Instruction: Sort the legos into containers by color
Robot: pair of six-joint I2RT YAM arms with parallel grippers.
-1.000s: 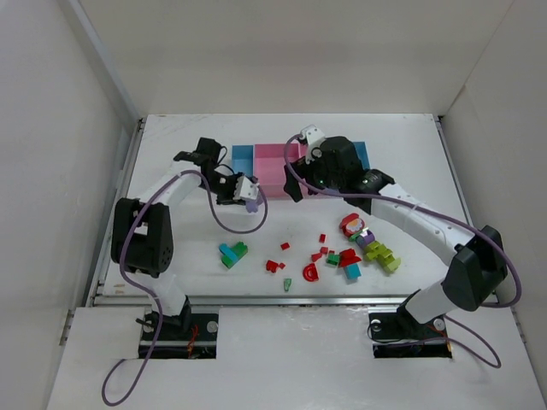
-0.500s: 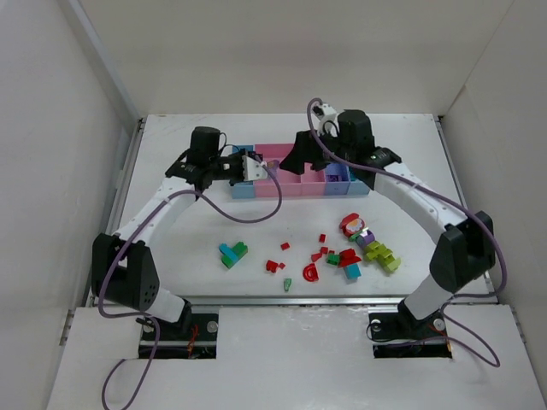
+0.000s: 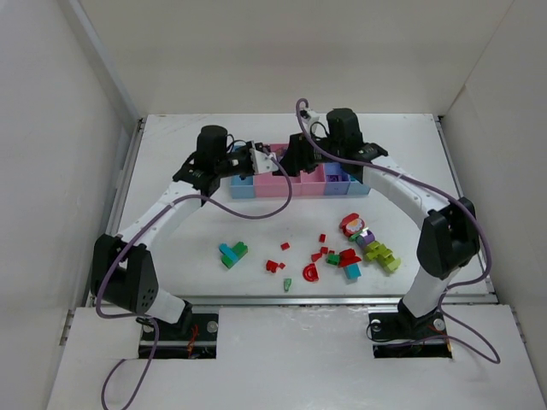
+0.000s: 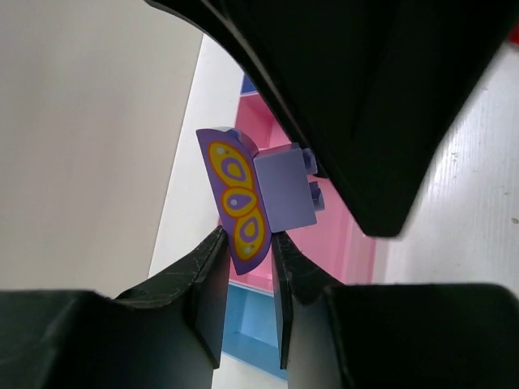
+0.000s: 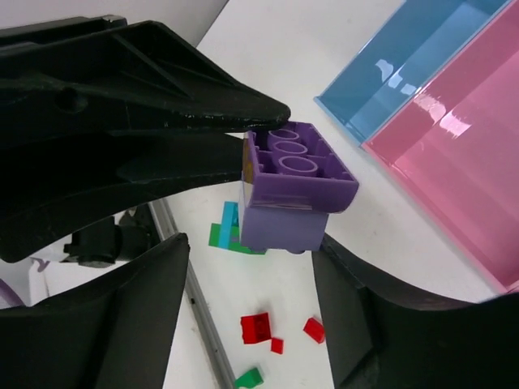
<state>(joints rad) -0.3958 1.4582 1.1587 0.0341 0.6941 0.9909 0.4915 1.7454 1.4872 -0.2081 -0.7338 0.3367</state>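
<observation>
My left gripper point(image 3: 256, 160) hangs over the left end of the containers point(image 3: 242, 184), shut on a purple butterfly-printed lego point(image 4: 237, 199) with a lavender brick point(image 4: 284, 191) stuck to it. In the left wrist view the piece sits between my fingertips point(image 4: 244, 243), above the pink bin point(image 4: 345, 235) and the blue bin point(image 4: 251, 324). My right gripper point(image 3: 295, 160) faces it, open, with one finger on each side of the same piece point(image 5: 296, 182). The right gripper's gap point(image 5: 251, 243) is wider than the piece. Loose legos lie on the table below: teal-green point(image 3: 232, 252), red point(image 3: 273, 266), lime point(image 3: 383, 254).
The bin row runs from light blue on the left through pink point(image 3: 272, 184) to purple-blue point(image 3: 337, 179) and light blue point(image 3: 359, 184). A red arch point(image 3: 310, 273) and a small green piece point(image 3: 287, 284) lie near the front rail. White walls enclose the table.
Both arms stayed over the containers. The left gripper carried the purple piece up from the table, and the right gripper closed in until its fingers flank that piece.
</observation>
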